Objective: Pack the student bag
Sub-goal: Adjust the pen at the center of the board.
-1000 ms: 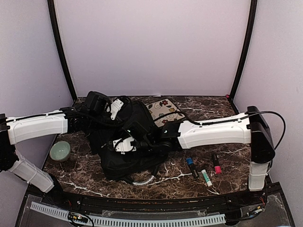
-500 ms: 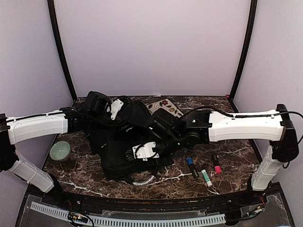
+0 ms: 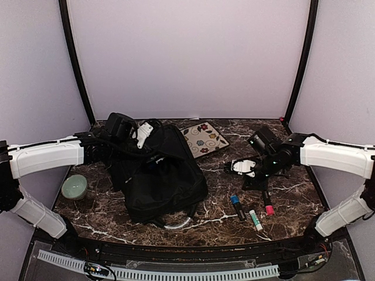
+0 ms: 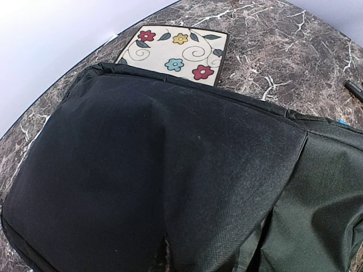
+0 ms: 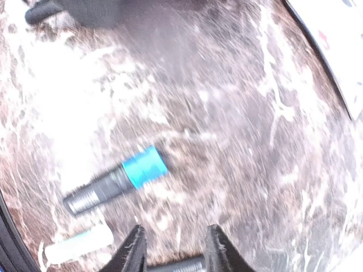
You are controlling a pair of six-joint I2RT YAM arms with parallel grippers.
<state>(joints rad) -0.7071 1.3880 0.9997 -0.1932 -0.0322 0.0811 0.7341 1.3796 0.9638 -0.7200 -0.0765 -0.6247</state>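
Note:
The student bag [image 3: 161,178] is a large black fabric backpack lying left of centre, its grey-white handle [image 3: 176,223] at the near edge. My left gripper [image 3: 125,133] is at the bag's far left top, shut on its fabric. In the left wrist view the black fabric [image 4: 159,170] fills much of the frame and hides the fingers. My right gripper [image 3: 256,182] is open and empty, low over the table right of the bag. In the right wrist view its gripper [image 5: 176,252] hovers near a blue-capped marker [image 5: 116,181] and a white marker [image 5: 76,243].
A floral pad [image 3: 204,139] lies behind the bag and also shows in the left wrist view [image 4: 176,48]. A blue-capped marker [image 3: 237,206], a white marker [image 3: 255,220] and a red-capped marker [image 3: 268,204] lie near the front right. A green bowl [image 3: 74,187] sits at the left.
My right arm has pulled out of the bag and swung right, over the markers, with its gripper open and empty. The left arm and the bag's top have stayed put.

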